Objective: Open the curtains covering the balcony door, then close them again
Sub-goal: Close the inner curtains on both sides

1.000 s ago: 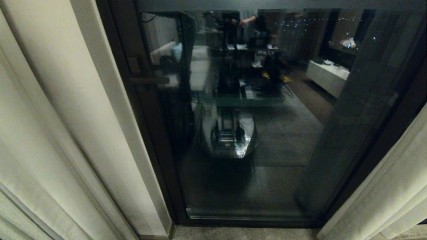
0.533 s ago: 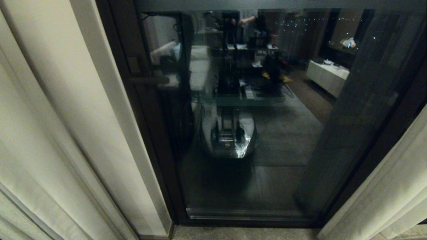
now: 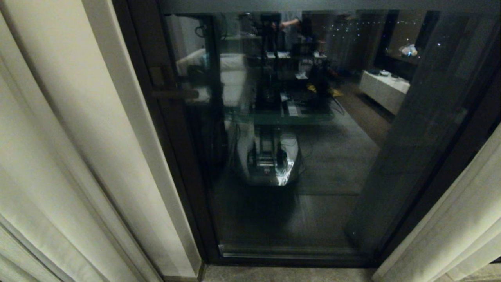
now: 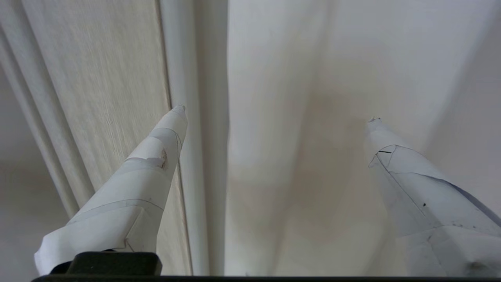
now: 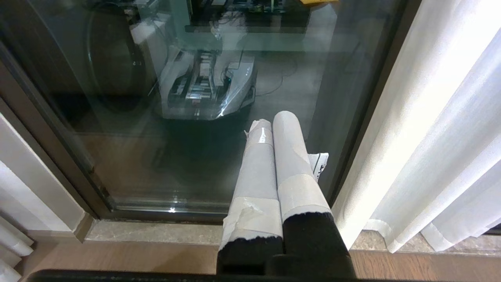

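Curtains (image 3: 70, 149) drawn apart to both sides, at 9 and 4 o'clock in the head view, leaving the balcony door (image 3: 297, 156) at centre uncovered: the opening stage appears done and the closing stage remains. Left hand (image 4: 274, 113), released with its fingers spread wide, faces the left drape at close range without gripping it; a vertical fold runs between the fingers. Right hand (image 5: 276, 121), clenched on nothing, hangs low before the glass. The drapes are cream woven cloth in long vertical pleats, coarser-grained on one panel, with hemmed edges. The door is dark-framed reflective glass bearing a short horizontal bar handle (image 3: 174, 94).
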You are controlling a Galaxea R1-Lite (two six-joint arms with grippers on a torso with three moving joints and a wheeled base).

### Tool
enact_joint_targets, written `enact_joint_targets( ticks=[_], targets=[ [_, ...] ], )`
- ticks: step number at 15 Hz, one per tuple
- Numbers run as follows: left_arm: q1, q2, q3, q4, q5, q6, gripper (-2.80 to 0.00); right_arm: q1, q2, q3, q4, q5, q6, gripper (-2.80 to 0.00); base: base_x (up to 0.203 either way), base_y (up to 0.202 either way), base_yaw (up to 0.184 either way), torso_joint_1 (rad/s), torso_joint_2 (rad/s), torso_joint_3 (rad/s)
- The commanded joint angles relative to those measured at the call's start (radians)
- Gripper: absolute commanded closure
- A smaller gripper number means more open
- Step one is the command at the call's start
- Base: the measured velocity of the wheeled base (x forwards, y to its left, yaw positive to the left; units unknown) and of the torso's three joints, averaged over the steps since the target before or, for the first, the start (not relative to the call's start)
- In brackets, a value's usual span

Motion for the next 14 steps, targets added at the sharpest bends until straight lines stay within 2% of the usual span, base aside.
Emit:
enact_joint_targets(
  ticks=[1, 5, 9, 14],
  targets=[
    [0.020, 0.052, -0.033, 0.001, 0.007, -0.001, -2.80, 0.000, 0.000, 0.000, 0.000, 0.001, -0.001, 0.00, 0.000, 0.000, 0.000, 0.000, 0.00, 0.000],
    [0.031, 0.095, -0.065, -0.001, -0.007, -0.001, -2.80, 0.000, 0.000, 0.000, 0.000, 0.001, -0.001, 0.00, 0.000, 0.000, 0.000, 0.000, 0.00, 0.000],
    [0.031, 0.189, -0.167, -0.011, -0.071, -0.011, -2.80, 0.000, 0.000, 0.000, 0.000, 0.001, -0.001, 0.00, 0.000, 0.000, 0.000, 0.000, 0.00, 0.000],
    [0.031, 0.266, -0.257, -0.011, -0.251, -0.079, -2.80, 0.000, 0.000, 0.000, 0.000, 0.001, -0.001, 0.00, 0.000, 0.000, 0.000, 0.000, 0.00, 0.000]
  ],
)
